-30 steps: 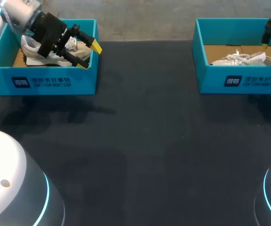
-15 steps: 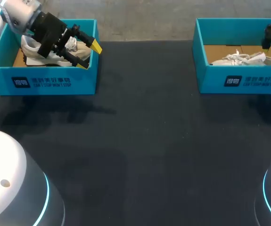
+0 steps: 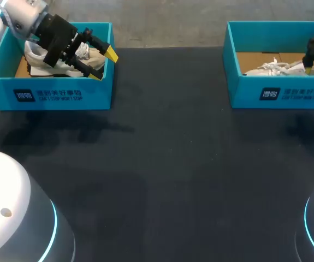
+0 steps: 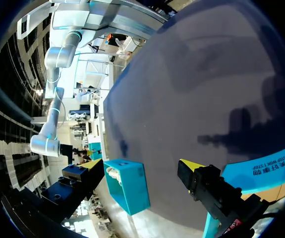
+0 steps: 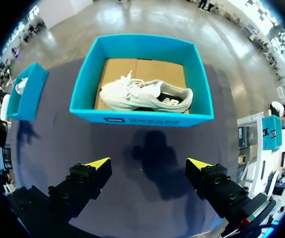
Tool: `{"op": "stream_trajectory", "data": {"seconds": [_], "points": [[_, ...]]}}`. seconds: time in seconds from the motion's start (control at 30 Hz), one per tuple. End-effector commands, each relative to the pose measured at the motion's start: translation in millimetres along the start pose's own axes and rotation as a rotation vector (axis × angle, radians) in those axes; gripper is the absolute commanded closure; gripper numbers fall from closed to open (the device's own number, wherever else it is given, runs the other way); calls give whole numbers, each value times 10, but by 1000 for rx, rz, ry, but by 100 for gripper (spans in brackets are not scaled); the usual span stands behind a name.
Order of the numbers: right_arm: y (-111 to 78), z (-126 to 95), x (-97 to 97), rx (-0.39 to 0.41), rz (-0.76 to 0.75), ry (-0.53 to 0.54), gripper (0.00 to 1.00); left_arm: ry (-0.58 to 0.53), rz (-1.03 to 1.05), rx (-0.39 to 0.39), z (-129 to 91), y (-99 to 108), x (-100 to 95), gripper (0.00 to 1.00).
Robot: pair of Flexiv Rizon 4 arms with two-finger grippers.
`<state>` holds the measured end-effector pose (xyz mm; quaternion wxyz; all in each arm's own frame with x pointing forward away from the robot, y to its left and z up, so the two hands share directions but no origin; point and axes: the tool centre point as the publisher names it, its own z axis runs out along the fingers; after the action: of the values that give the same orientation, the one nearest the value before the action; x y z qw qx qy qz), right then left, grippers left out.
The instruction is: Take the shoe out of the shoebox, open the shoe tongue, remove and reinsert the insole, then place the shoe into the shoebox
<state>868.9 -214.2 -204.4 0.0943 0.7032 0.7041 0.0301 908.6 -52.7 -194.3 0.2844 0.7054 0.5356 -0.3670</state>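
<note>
Two teal shoeboxes stand at the table's far side. The right shoebox [image 3: 244, 94] holds a white shoe [image 3: 277, 68] lying on its side on brown cardboard. In the right wrist view that shoe [image 5: 144, 95] lies in the box [image 5: 142, 118] ahead of my right gripper [image 5: 148, 163], which hangs open and empty short of the box's front wall. The left shoebox [image 3: 53, 95] holds another white shoe [image 3: 36, 54]. My left gripper [image 3: 103, 64] is open above that box's right end, holding nothing.
The dark table mat [image 3: 162, 158] stretches between and in front of the boxes. In the left wrist view one yellow-tipped finger [image 4: 189, 166] shows over the near box rim [image 4: 261, 168], with the other box [image 4: 130, 186] across the mat.
My right gripper has moved a little on the level at the right shoebox's far right end. The left arm has not moved.
</note>
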Motion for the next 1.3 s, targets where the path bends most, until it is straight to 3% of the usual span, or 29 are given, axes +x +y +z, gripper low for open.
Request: {"op": "stream_trajectory", "data": {"seconds": [0.03, 0.27, 0.43, 0.6, 1.03, 1.3], "points": [[-145, -38, 78, -5, -8, -8, 0, 3, 1, -1, 0, -9, -3, 0], [-178, -37, 105, 2, -23, -4, 0, 3, 1, -1, 0, -9, -3, 0], [-178, -37, 105, 2, -23, -4, 0, 68, 49, -6, -58, 46, -20, 0], [-178, -37, 105, 2, -23, -4, 0, 144, 63, -64, -216, 156, 22, 0], [-178, -37, 105, 2, -23, -4, 0, 378, 18, -215, -657, 406, 491, 0], [-178, -37, 105, 2, -23, -4, 0, 530, -10, -284, -1146, 565, 793, 0]]}}
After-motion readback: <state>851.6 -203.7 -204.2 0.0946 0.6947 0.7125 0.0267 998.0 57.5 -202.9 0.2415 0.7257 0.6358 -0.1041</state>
